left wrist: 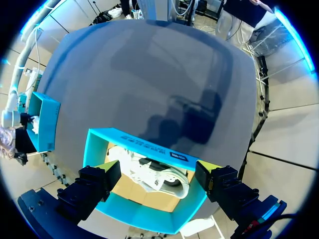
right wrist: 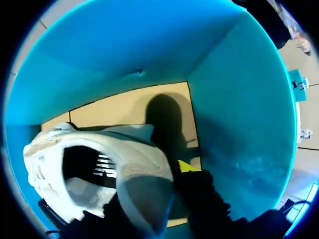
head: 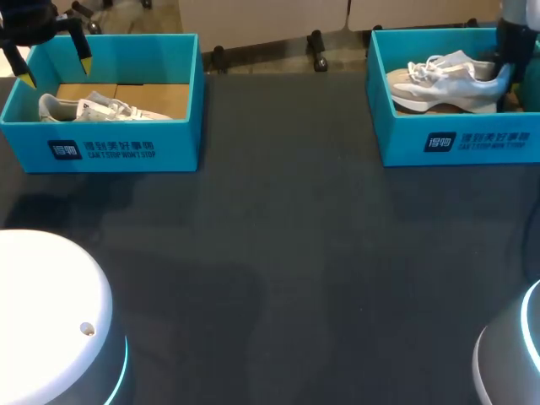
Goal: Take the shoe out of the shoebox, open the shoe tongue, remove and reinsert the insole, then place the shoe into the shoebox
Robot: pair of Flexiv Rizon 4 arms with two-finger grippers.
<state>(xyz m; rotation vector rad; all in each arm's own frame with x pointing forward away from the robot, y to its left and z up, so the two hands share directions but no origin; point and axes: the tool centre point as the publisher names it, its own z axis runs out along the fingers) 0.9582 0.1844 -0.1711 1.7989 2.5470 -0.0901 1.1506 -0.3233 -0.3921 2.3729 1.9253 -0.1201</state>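
Note:
Two teal shoeboxes stand at the back of the table. In the right shoebox (head: 456, 139) a white-and-grey shoe (head: 443, 80) sits on its sole. My right gripper (head: 504, 80) is down inside that box at the shoe's heel. In the right wrist view the right gripper (right wrist: 144, 169) is shut on the shoe (right wrist: 99, 154): the heel wall sits between its fingers, and one yellow fingertip (right wrist: 185, 167) presses its outside. The left shoebox (head: 110, 148) holds another white shoe (head: 93, 108). My left gripper (head: 57, 72) hangs open above it; its spread tips frame the left shoebox (left wrist: 144, 144) and the other shoe (left wrist: 159, 177).
The dark table top (head: 278, 253) stretches between and in front of the boxes. My two white robot bases rise at the front left (head: 51, 312) and front right (head: 515, 354). Brown cardboard lines the left box's floor (head: 143, 94).

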